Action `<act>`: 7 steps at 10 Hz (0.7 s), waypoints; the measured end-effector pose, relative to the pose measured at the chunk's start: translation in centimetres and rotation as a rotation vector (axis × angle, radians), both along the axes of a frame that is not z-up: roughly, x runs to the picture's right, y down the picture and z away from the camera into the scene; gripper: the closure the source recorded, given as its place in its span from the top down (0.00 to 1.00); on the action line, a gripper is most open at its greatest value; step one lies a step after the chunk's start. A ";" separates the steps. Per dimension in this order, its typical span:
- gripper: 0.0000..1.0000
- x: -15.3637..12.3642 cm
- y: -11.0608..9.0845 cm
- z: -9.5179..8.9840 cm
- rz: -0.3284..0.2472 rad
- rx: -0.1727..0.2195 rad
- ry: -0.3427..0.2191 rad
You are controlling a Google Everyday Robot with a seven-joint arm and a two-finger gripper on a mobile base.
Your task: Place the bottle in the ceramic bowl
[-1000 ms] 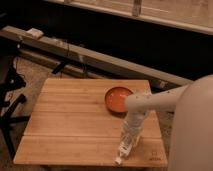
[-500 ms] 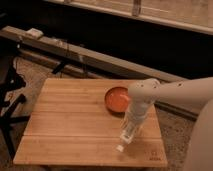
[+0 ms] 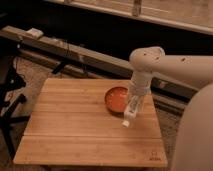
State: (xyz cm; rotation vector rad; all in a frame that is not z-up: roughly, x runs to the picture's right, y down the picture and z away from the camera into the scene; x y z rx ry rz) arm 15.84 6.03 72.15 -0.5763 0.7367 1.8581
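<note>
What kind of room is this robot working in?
Probably a lab or workshop, not a home: a bare wooden table beside a cable-strewn floor and dark bench. The gripper hangs beside the ceramic bowl, at the bottle.

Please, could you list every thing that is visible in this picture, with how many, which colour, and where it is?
table: one, light wood, centre of the view.
ceramic bowl: one, orange inside with a darker rim, on the table toward its back right.
bottle: one, white, slim, hanging tip-down at the gripper, by the bowl's right edge and over the table.
bench or beam: one, dark, running behind the table.
small pale object: one, on the left end of that beam; what it is cannot be told.
dark stand or legs: at the left, on the floor.
arm: one, white, coming in from the right.
gripper: one, pointing down at the bowl's right edge, holding the bottle.
</note>
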 end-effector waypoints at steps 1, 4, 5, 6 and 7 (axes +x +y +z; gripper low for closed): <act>0.00 0.6 -1.1 1.1 -0.008 0.004 -0.013; 0.00 1.4 -2.3 6.5 -0.010 0.000 -0.073; 0.01 1.0 -2.1 8.0 -0.015 -0.004 -0.089; 0.07 -0.1 -2.4 9.9 -0.025 0.003 -0.119; 0.18 -1.6 -2.7 11.0 -0.041 0.003 -0.151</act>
